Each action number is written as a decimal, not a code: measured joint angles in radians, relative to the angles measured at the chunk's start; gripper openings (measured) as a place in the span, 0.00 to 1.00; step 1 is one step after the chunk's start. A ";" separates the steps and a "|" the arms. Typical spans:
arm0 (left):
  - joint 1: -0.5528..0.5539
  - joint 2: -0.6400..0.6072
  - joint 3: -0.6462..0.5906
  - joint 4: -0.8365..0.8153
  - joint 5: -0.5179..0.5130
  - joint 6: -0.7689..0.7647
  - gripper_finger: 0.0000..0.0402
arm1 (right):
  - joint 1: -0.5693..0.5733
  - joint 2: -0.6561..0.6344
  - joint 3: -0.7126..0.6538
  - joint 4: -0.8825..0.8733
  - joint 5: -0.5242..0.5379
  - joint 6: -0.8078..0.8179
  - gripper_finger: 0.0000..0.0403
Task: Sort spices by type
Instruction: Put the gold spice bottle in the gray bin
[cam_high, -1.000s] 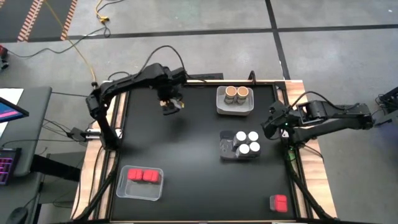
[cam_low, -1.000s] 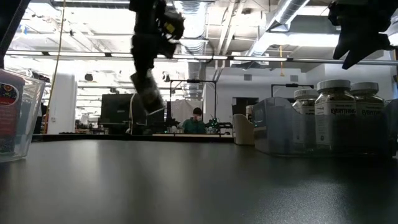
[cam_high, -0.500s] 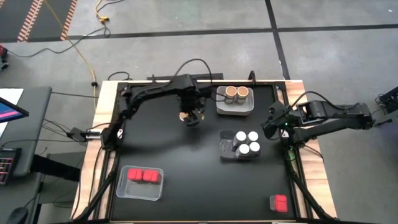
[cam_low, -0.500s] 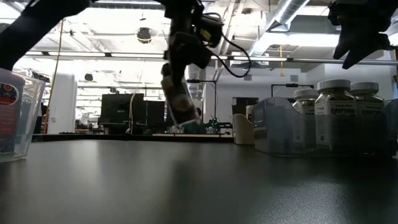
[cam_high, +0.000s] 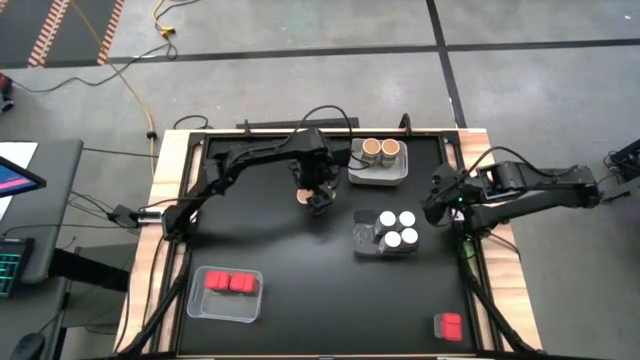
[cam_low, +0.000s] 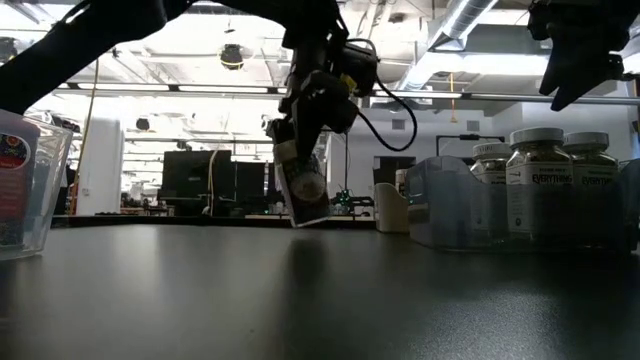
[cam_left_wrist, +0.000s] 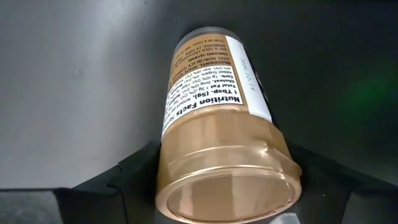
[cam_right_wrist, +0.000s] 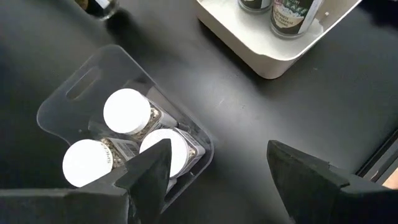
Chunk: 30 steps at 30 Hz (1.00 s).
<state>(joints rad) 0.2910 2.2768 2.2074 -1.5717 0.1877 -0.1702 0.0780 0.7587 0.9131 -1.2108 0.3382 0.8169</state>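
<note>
My left gripper (cam_high: 314, 196) is shut on a brown-lidded spice jar (cam_left_wrist: 214, 106) over the black table's far middle, just left of the white tray (cam_high: 378, 176). That tray holds two more brown-topped jars (cam_high: 380, 150). In the low view the held jar (cam_low: 303, 190) hangs tilted, its base close to the tabletop. Several white-lidded jars (cam_high: 397, 228) stand in a clear tray (cam_right_wrist: 87, 87). Two red boxes (cam_high: 229, 282) sit in a clear tray at the near left. Another red box (cam_high: 448, 325) lies at the near right. My right gripper (cam_right_wrist: 217, 168) stands open above the table's right side. My left gripper pinches the jar at its brown lid end (cam_left_wrist: 171, 168), one finger on either side. The fingers come from above, pointing down. The jar hangs tilted below them, its label end lowest (cam_low: 310, 218); I cannot tell whether its base touches the table.
Bare black tabletop (cam_high: 290, 250) lies between the trays, in the middle and near part. A raised wooden frame (cam_high: 170, 170) edges the table. The white tray stands close on the right of the held jar.
My left gripper has carried the jar from the far left toward the table's right, to beside the white tray. It has also sunk until the jar hangs just over the tabletop. The wrist has turned on the way and the jar stays tilted.
</note>
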 joint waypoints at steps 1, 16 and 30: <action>0.000 -0.001 0.000 -0.001 0.004 -0.014 0.70 | 0.000 0.000 0.000 0.000 0.000 -0.007 0.72; -0.022 -0.004 -0.092 -0.002 0.020 -0.085 0.70 | 0.000 0.000 0.000 0.000 -0.003 -0.034 0.72; -0.028 -0.046 -0.109 0.009 0.012 -0.141 0.69 | 0.000 0.000 0.000 0.000 -0.005 -0.041 0.72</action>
<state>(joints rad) 0.2631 2.2313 2.0987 -1.5626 0.1996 -0.3111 0.0780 0.7589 0.9131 -1.2107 0.3336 0.7757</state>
